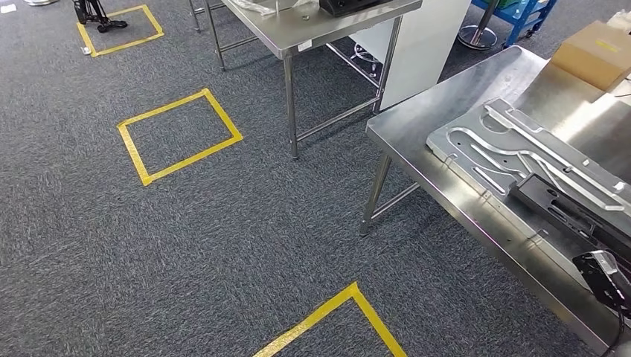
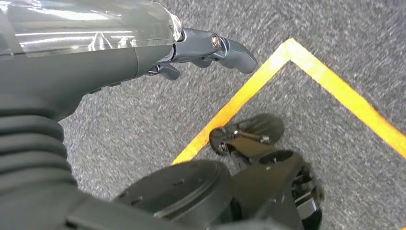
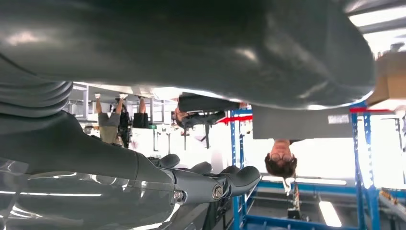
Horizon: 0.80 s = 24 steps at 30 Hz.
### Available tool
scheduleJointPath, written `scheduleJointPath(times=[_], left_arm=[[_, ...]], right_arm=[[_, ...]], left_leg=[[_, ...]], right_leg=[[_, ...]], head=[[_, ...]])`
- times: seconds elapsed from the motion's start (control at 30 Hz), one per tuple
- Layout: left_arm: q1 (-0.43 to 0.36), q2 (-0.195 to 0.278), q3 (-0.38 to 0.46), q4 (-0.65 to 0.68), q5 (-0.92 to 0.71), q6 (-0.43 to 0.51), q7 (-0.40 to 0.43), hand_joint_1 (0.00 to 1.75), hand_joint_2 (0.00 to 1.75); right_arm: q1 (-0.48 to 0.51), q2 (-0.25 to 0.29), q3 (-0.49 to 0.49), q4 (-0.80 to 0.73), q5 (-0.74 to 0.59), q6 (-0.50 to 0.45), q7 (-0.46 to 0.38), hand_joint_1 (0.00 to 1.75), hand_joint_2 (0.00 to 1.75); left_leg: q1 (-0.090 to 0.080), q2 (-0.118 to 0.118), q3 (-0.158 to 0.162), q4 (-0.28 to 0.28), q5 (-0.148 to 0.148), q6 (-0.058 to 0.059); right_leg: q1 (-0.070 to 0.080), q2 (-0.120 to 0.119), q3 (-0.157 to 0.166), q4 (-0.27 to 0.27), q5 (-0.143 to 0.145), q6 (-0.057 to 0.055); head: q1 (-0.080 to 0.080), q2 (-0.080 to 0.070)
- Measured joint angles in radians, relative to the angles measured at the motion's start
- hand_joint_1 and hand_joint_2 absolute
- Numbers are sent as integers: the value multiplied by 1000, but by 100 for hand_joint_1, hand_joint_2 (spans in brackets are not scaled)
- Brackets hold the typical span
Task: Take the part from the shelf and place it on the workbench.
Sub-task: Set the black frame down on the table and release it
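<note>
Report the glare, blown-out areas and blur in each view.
Head view: evenly lit and sharp, soft sheen on the steel workbench. Left wrist view: glare streaks on the clear wrap behind the left hand; carpet crisp. Right wrist view: upside down, background windows blown out white, the right hand dim against them.

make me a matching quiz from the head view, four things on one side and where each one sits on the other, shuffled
Things:
1. cardboard box
2. machined metal plate
3. yellow tape square
4. blue cart

Places:
A. on the carpet, left of the tables
B. at the far end of the steel workbench
C. flat on the workbench, nearer than the box
D. on the floor beyond the workbench, at the top edge of the picture

Pairs: 1-B, 2-C, 3-A, 4-D
</note>
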Motion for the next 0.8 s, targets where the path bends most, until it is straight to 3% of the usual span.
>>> scheduleJointPath(times=[0.07, 0.13, 0.2, 0.23, 0.3, 0.37, 0.4, 0.43, 0.47, 0.53, 0.6, 0.7, 0.73, 0.77, 0.8], left_arm=[[0, 0, 0, 0, -1, 0, 5, 0, 0], [1, 0, 0, 0, -1, -5, 10, 0, 0], [2, 0, 0, 0, -1, -12, 13, 0, 0], [3, 1, 0, 0, -1, -15, 14, 0, 0], [4, 0, 0, 0, -1, -20, 15, 0, 0], [5, 0, 0, 0, -3, -23, 15, 0, 0], [5, -1, 0, 0, -4, -24, 14, 0, 0], [5, -2, 0, 0, -6, -25, 14, 0, 0], [5, -2, 0, 0, -6, -26, 13, 0, 0], [2, -2, 0, 0, -9, -26, 12, 0, 0], [-1, -2, 0, 0, -10, -26, 9, 0, 0], [-2, -2, 0, 0, -11, -26, 7, 0, 0], [-2, -3, 0, 1, -11, -26, 7, 0, 0], [-1, -3, 0, 1, -11, -26, 7, 0, 0], [-1, -4, 0, 1, -11, -26, 7, 0, 0]], right_arm=[[-2, -14, -13, -14, -17, 18, -1, 0, 0], [-3, -34, -27, -32, -41, 48, -1, 0, 0], [-4, -62, -44, -53, -65, 79, 0, 0, 0], [-5, -75, -52, -62, -75, 91, 0, 0, 0], [-7, -96, -66, -80, -88, 104, -1, 0, 0], [-5, -108, -78, -96, -96, 110, -4, 0, 0], [-4, -111, -84, -103, -99, 111, -6, 0, 0], [-2, -114, -90, -108, -100, 111, -7, 0, 0], [-1, -115, -95, -111, -100, 111, -8, 0, 0], [2, -120, -103, -114, -100, 111, -11, 0, 0], [4, -124, -112, -115, -99, 111, -15, 0, 0], [10, -127, -118, -114, -97, 111, -19, 0, 0], [14, -127, -119, -113, -97, 112, -19, 0, 0], [17, -127, -121, -112, -97, 112, -19, 0, 0], [19, -127, -121, -111, -97, 112, -19, 0, 0]], left_leg=[[-2, -1, -10, 21, -7, -12], [-6, -3, -16, 34, -9, -21], [-6, -5, -24, 44, -13, -32], [-4, -11, -32, 59, -30, -38], [1, -27, -63, 142, -106, -49], [6, -37, -96, 264, -188, -52], [7, -38, -99, 301, -205, -50], [8, -39, -84, 304, -202, -46], [8, -39, -50, 270, -182, -40], [5, -45, 53, 130, -145, -23], [-2, -50, 122, 22, -134, -16], [-12, -48, 121, -16, -108, -10], [-13, -45, 113, -24, -92, -2], [-12, -42, 103, -32, -75, 5], [-11, -38, 89, -37, -59, 10]], right_leg=[[1, -5, 46, -85, 36, -6], [6, -1, 45, -88, 38, -25], [2, 2, 36, -90, 39, -43], [0, 3, 29, -90, 44, -50], [3, 5, 12, -91, 59, -63], [9, 10, -10, -90, 75, -68], [12, 12, -21, -90, 83, -68], [16, 15, -33, -89, 92, -68], [19, 18, -44, -89, 102, -68], [24, 23, -62, -89, 120, -65], [24, 26, -68, -94, 139, -55], [15, 27, -69, -111, 168, -33], [13, 26, -74, -108, 158, -28], [13, 25, -82, -89, 125, -26], [12, 22, -93, -47, 72, -26]], head=[[0, 0], [-2, 0], [-2, 0], [-3, 0], [-3, 0], [-3, 0], [-3, 0], [-3, 0], [-3, 0], [-2, 0], [-2, 0], [-6, 0], [-7, 0], [-6, 0], [-5, 0]])
